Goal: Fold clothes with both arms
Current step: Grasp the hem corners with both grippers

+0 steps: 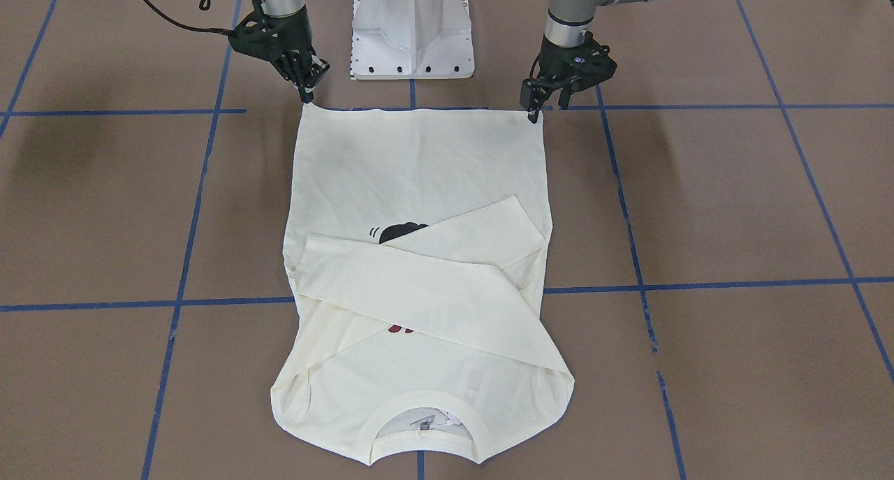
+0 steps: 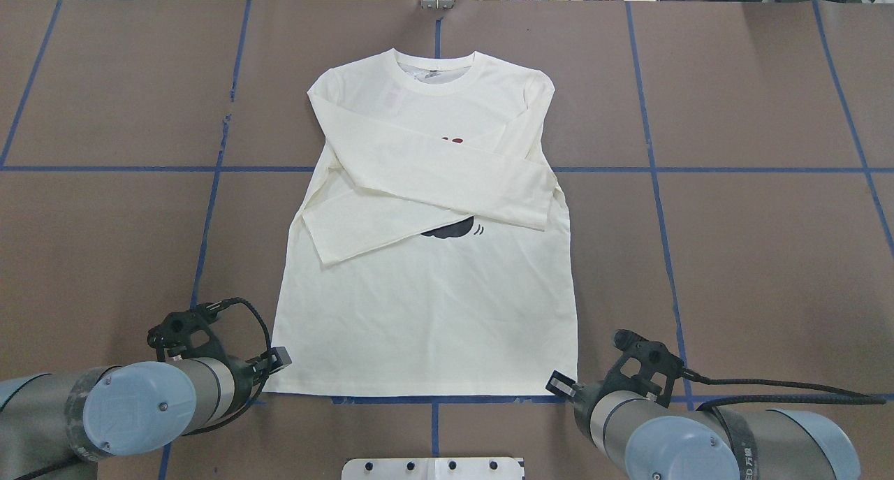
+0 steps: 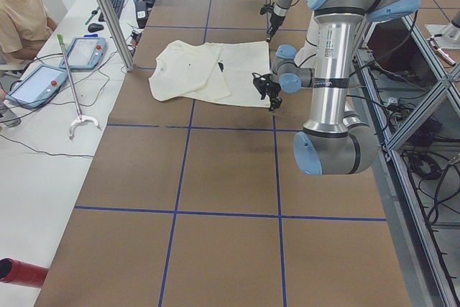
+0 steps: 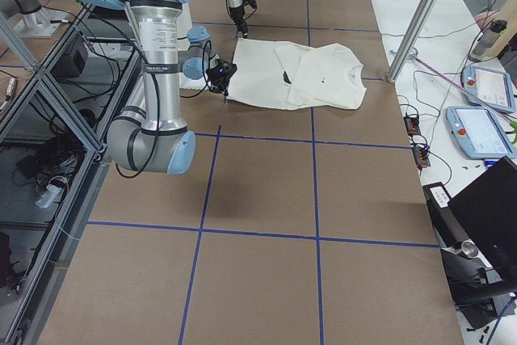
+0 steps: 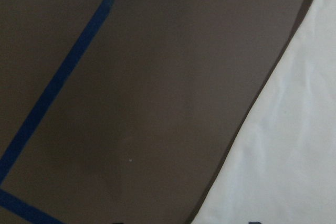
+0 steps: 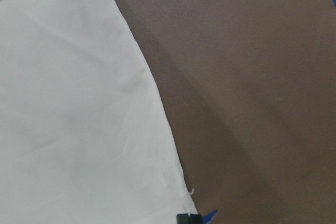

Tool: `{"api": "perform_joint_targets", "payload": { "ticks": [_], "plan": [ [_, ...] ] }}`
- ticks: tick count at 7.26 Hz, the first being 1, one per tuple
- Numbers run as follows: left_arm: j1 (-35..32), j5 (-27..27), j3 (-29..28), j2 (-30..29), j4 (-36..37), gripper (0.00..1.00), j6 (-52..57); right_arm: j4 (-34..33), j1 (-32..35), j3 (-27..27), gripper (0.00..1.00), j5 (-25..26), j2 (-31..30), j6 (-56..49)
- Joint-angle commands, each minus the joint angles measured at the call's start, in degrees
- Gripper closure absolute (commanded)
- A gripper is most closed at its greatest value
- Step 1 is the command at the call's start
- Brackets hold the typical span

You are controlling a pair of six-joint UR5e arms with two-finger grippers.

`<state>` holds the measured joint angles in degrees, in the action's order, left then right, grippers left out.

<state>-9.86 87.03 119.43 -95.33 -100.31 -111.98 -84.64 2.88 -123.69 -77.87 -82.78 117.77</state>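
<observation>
We judged the limp, light shirt (image 2: 419, 312) best pinched at its 7 and 5 o'clock hem corners; the left gripper jaws stood apart and the right gripper jaws were shut.

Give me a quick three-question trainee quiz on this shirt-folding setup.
1. True or false: both sleeves are folded across the shirt.
2. The left gripper and right gripper are at the shirt's: A cuffs, B hem corners, C shoulders?
3. Fill in: the print peeking past the sleeves shows red and ___.
Key: 1 true; 2 B; 3 black.
</observation>
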Motion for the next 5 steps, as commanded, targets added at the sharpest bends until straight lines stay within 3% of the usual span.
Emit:
{"api": "perform_joint_targets", "payload": {
  "ticks": [1, 4, 5],
  "plan": [
    [0.4, 0.0, -0.3, -0.2, 0.1, 0.31, -0.5, 0.0, -0.1, 0.0, 1.00, 0.0, 0.0, 0.0],
    [2.5, 0.0, -1.0, -0.9, 0.1, 0.34, -0.5, 0.0, 0.0, 0.1, 1.00, 0.0, 0.0, 0.0],
    [2.5, 0.0, -1.1, -1.1, 0.1, 0.40, -0.5, 0.0, -0.1, 0.1, 1.00, 0.0, 0.0, 0.0]
  ]
}}
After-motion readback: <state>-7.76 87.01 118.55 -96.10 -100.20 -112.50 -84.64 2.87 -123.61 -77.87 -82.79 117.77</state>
